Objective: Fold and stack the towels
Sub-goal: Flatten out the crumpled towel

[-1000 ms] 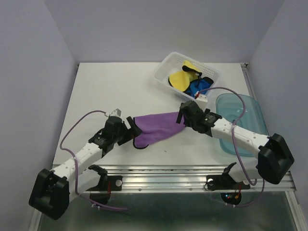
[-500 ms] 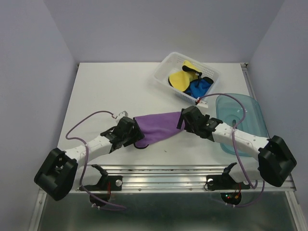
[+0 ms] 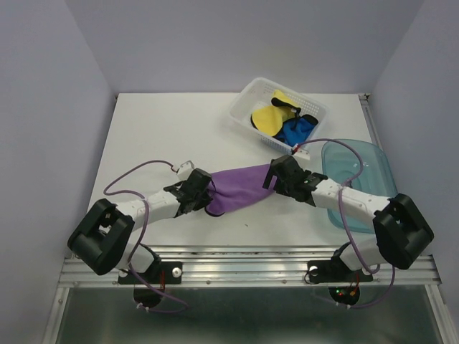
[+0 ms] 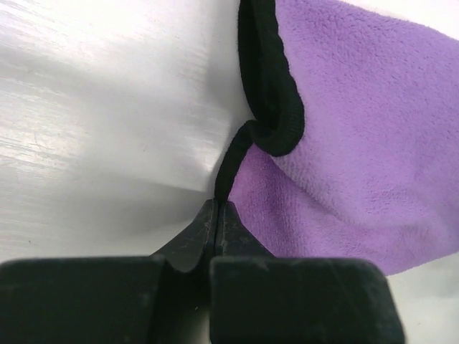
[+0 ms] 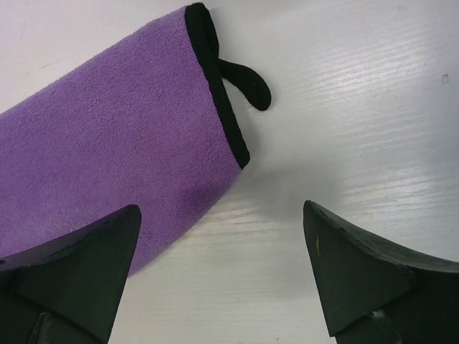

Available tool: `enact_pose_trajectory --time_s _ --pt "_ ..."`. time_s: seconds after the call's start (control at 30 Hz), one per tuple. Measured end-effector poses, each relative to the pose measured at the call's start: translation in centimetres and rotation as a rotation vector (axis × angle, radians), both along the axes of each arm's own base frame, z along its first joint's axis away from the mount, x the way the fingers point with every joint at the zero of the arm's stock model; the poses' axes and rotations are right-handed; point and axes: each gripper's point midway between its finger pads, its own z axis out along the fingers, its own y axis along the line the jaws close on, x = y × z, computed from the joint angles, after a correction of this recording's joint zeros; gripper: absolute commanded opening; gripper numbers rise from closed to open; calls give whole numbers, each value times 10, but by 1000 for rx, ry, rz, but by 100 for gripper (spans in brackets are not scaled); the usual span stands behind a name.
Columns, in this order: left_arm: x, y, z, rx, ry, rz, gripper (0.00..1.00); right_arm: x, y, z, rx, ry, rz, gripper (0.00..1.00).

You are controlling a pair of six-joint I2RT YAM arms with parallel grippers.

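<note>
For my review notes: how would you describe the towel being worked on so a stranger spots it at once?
On the white table, the purple towel lies between the left gripper, pinching one end, and the open right gripper. It alone is purple with black edging; the other towels sit in the white basket.

Lighting's bright and even, seems to come from overhead, shadows soft everywhere. In the left wrist view the white surface (image 4: pixel 86 93) has streaky glare, and the left tool (image 4: pixel 216 209) up close is black and mushy, though the purple towel (image 4: pixel 358 143) nap stays sharp. Top view's a bit soft around the grippers.
</note>
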Motion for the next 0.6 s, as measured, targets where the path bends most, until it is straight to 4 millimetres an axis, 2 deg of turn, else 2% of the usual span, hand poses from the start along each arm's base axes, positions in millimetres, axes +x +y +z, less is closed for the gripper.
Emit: enact_pose_trajectory --time_s 0.23,0.43,0.5,0.53,0.6 --pt "-5 10 6 22 -21 13 0 3 2 -14 -14 22 -4 93" --pt "-6 10 36 -37 -124 -8 0 7 5 -30 -29 42 5 75" --pt "-5 9 41 -42 -139 -16 0 9 8 -34 -25 42 15 50" --pt "-5 9 41 -41 -143 -18 0 11 11 -37 -21 43 24 30" --pt "-5 9 42 -43 -148 -26 0 11 14 -42 -22 53 39 15"
